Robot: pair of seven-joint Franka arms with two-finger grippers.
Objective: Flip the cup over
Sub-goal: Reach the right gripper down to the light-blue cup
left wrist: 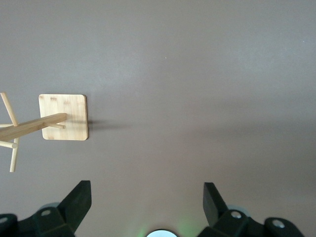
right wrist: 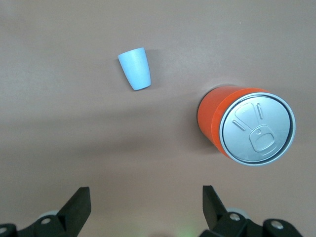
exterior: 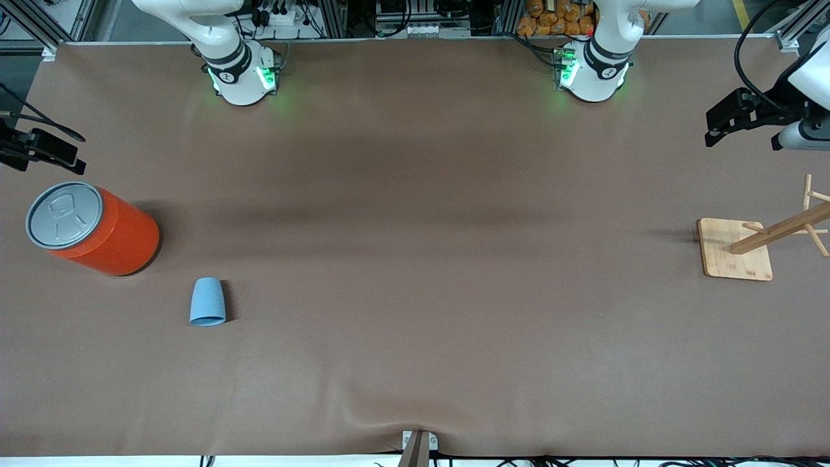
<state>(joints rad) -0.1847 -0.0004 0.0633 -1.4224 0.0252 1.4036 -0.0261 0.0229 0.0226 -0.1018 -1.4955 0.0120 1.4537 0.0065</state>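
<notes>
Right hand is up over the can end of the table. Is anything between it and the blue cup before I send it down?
Nothing visible. The cup lies on its side on bare table, apart from the orange can and nearer the front camera than it. The right hand hangs open above that end; only the can is close by.

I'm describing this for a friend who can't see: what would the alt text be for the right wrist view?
A small light-blue cup lies on its side on a brown table, apart from a larger upright orange can with a grey lid. The right gripper hangs above the table, its two black fingers wide open and holding nothing.
</notes>
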